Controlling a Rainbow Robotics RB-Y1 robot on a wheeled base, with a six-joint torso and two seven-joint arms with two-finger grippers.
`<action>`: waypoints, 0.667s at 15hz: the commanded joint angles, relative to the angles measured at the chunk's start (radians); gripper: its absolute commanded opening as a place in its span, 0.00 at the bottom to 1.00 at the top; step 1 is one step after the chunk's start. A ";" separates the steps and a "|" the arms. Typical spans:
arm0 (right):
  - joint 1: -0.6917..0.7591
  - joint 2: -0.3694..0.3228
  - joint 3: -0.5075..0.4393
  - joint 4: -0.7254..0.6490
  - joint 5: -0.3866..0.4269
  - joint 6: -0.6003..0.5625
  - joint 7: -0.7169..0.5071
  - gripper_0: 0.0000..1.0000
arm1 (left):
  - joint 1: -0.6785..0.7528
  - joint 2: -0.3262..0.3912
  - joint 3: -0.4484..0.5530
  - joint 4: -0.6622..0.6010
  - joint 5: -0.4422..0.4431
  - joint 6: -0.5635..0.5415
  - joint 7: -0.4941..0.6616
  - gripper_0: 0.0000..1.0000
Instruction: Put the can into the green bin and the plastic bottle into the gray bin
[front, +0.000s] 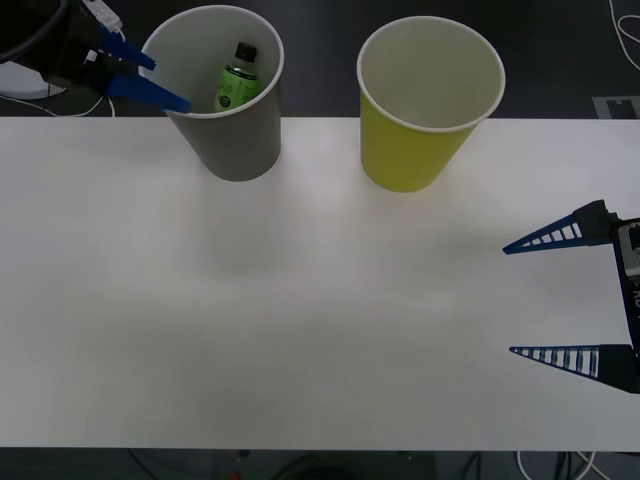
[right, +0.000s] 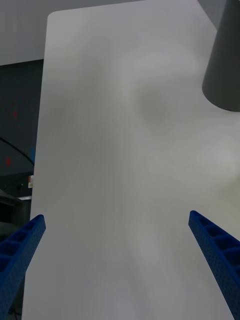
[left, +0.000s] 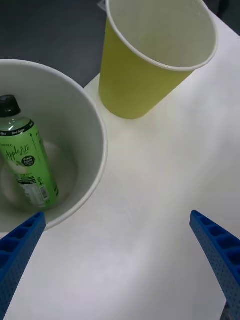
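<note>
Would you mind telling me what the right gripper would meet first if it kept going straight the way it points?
Probably nothing: the right gripper, open, points across bare table. The gray bin sits off to one side of its line, though depth is hard to judge.

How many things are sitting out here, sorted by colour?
Gray: 1, the gray bin
Yellow-green: 1, the green bin
Bright green: 1, the plastic bottle, inside the gray bin
Total: 3
</note>
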 joint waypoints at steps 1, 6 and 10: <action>0.000 0.000 0.000 0.000 0.000 0.000 0.000 1.00 | 0.129 -0.013 0.127 -0.054 -0.044 0.000 -0.002 1.00; 0.000 0.000 0.000 0.000 0.000 0.000 0.000 1.00 | 0.328 -0.016 0.308 -0.170 -0.104 -0.005 -0.027 1.00; 0.000 0.000 0.000 0.000 0.000 0.000 0.000 1.00 | 0.471 -0.022 0.457 -0.269 -0.145 -0.037 -0.064 1.00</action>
